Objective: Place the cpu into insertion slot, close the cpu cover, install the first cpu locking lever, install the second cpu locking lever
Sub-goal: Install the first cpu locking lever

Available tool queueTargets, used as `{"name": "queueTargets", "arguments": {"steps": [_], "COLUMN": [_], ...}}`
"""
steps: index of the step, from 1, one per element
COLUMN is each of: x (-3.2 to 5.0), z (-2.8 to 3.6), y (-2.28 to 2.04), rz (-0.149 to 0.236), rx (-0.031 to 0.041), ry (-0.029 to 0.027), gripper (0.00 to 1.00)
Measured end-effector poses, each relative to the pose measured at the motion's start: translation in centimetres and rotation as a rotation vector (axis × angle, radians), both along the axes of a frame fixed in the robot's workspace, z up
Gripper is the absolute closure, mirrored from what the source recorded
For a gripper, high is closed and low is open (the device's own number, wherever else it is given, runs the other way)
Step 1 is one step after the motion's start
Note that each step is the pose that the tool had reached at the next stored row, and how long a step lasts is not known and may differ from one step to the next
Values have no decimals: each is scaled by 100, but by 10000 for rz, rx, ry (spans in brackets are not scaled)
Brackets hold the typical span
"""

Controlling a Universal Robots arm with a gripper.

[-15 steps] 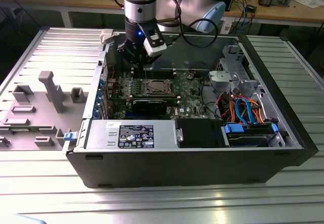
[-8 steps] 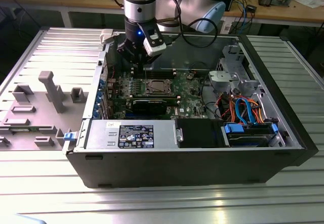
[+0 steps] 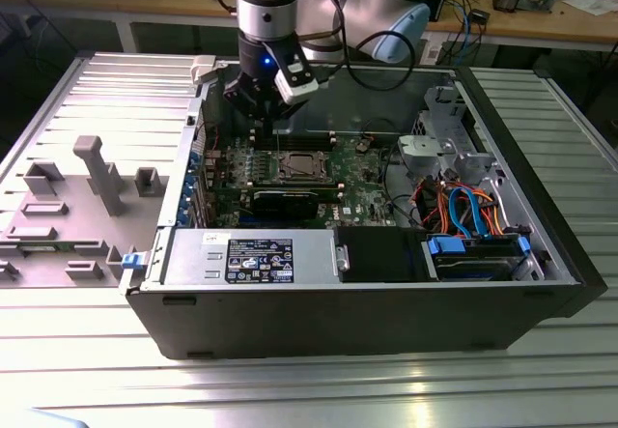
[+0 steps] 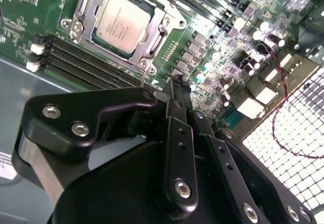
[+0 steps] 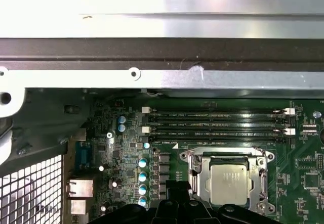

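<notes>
One cpu point(image 5: 230, 182) lies flat in the insertion slot point(image 5: 267, 158) on the green motherboard point(image 5: 309, 178), its pale metal top facing up. The cpu cover point(image 5: 201, 181) is folded down around it, and the chip shows through the cover's central window. Whether the locking levers at the socket's edges are latched I cannot tell.

Just beside the socket run four long black memory slots point(image 5: 217, 123), parallel to one of its sides. On another side stands a row of blue-topped capacitors point(image 5: 143, 176).

In the second wrist view the claw point(image 4: 175, 85) has its black fingers drawn together at the tips with nothing between them. It hangs over the board near the socket, apart from the cover and the chip. In the exterior view it hovers above the board, a little beyond the socket and toward the exterior view's left.

The board sits inside an open computer case point(image 3: 348, 322) lying on its side. A labelled power supply box point(image 3: 256, 257) fills the case's near edge, and orange and blue cables point(image 3: 465, 206) bunch toward the exterior view's right. A perforated grille point(image 4: 298, 153) with a thin red wire point(image 4: 276, 110) across it closes one end of the case.

The case rests on a ridged metal surface point(image 3: 386, 389). Grey fixture blocks point(image 3: 97, 172) stand on it at the exterior view's left.
</notes>
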State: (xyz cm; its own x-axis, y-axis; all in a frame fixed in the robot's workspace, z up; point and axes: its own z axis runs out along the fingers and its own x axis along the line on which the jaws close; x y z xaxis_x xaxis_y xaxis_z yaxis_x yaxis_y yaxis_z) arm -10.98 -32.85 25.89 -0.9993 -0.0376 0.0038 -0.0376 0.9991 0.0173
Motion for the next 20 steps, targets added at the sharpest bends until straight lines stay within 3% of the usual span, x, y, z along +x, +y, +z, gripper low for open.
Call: {"name": "queueTargets", "arguments": {"steps": [4,10,12,20], "x": [0,1,12,175], "z": [-2,-11,-14,-27], "y": [25,127,142,165], "rz": [108,125,130,128], "rx": [-2,-1,-5,-15], "ry": [2,1,2,2], "gripper": [89,89,89,89]}}
